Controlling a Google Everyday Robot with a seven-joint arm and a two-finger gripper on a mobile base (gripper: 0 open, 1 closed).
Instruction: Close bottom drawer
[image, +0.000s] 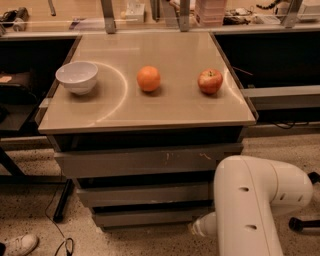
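Tan-topped cabinet (150, 107) with three grey drawers. White robot arm (255, 200) at lower right. Its gripper (199, 227) sits by the right end of the bottom drawer (145, 217), lowest, near the floor; whether it is clenched cannot be told. On top are a white bowl (77, 76), an orange (149, 79) and an apple (210, 81).
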